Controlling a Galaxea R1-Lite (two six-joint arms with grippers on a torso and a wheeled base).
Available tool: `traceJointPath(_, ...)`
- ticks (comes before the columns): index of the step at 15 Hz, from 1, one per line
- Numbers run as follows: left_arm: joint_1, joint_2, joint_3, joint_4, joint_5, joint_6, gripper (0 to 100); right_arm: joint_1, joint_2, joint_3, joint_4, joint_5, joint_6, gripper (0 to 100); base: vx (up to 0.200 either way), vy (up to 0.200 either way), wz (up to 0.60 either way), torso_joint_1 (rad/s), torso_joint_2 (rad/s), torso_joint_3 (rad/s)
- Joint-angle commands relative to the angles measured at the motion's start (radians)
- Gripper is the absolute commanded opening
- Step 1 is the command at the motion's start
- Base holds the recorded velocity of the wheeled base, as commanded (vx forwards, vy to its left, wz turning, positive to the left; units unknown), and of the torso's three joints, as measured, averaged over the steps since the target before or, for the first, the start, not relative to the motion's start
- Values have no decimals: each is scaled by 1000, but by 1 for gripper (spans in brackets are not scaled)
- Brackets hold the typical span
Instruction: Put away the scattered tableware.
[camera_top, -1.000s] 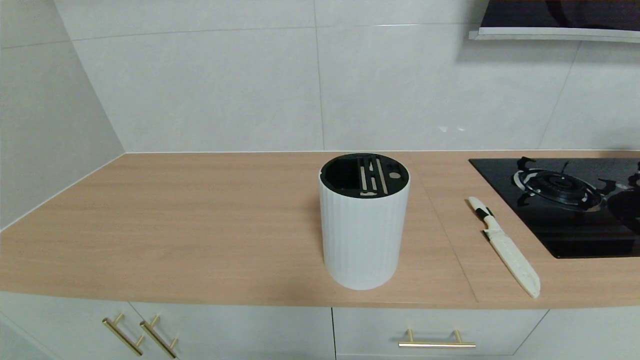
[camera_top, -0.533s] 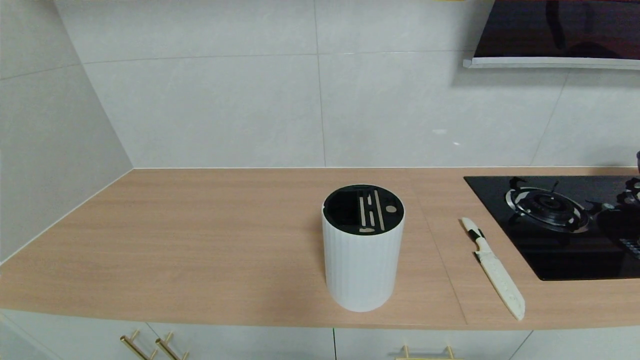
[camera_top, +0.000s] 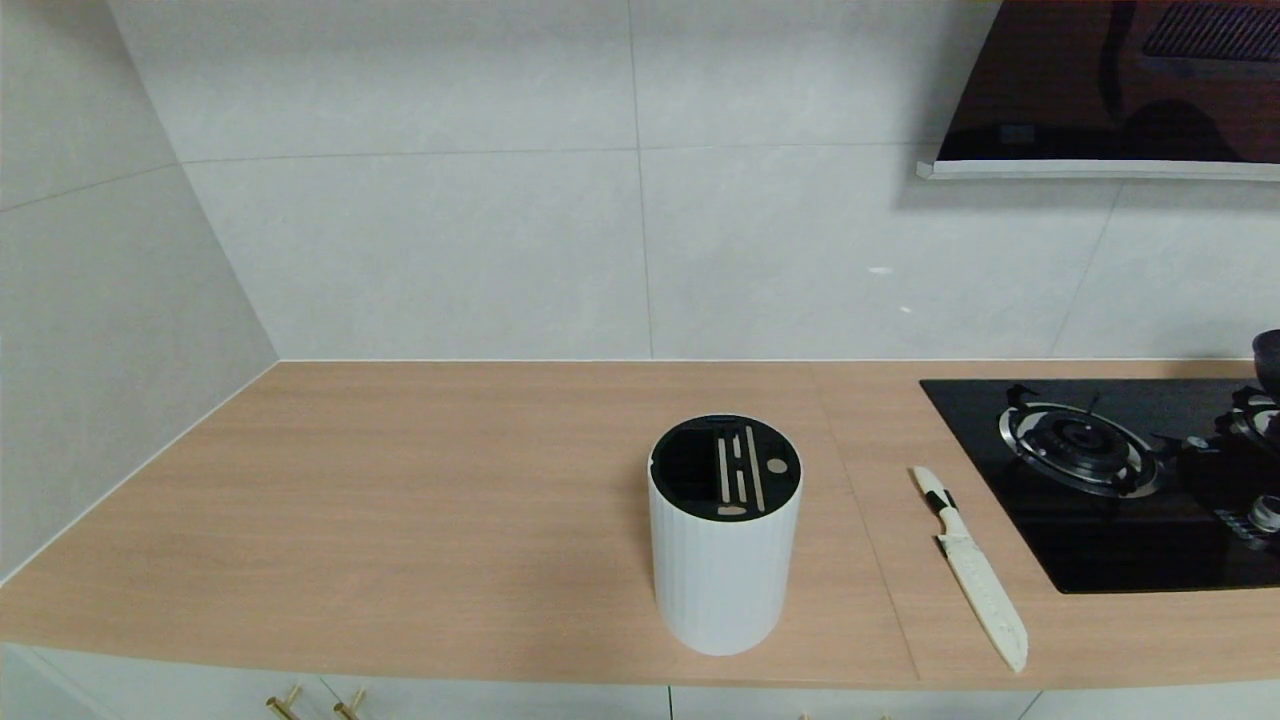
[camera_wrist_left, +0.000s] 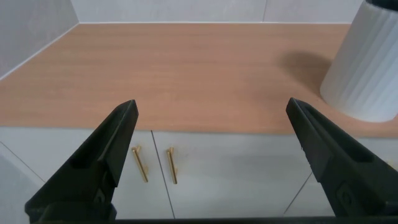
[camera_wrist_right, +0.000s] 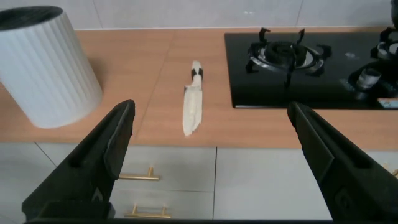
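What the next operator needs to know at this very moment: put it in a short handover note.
Left gripper: open, empty, before the wooden counter's front edge.
Right gripper: open, empty, facing the knife.
White speckled knife with a black band on its handle: flat on the counter, between the white ribbed cylindrical holder with a black slotted top and the black gas hob, touching neither.
Done: nothing stored.
Left: probably right gripper picks up the knife and slots it into the holder.
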Motion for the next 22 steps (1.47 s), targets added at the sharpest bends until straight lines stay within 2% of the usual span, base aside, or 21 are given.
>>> traceJointPath(1,0,0,0,0,0,0,100,0,1,0,0,0,0,100,0,0,0,56,-71,-46)
traceJointPath(10,-1,0,0,0,0,0,100,0,1,0,-2,-4,-8,100,0,0,0,0,0,0)
traceJointPath(12,0,0,0,0,0,0,100,0,1,-78,-42,-6,-8,100,0,0,0,0,0,0)
traceJointPath(13,0,0,0,0,0,0,100,8,30,-161,-11,11,-5,100,0,0,0,0,0,0)
traceJointPath(14,0,0,0,0,0,0,100,15,103,-190,41,42,-8,100,0,0,0,0,0,0)
traceJointPath(18,0,0,0,1,0,0,100,23,399,-247,52,155,-8,100,0,0,0,0,0,0)
traceJointPath(22,0,0,0,0,0,0,100,58,822,-403,44,164,-11,100,0,0,0,0,0,0)
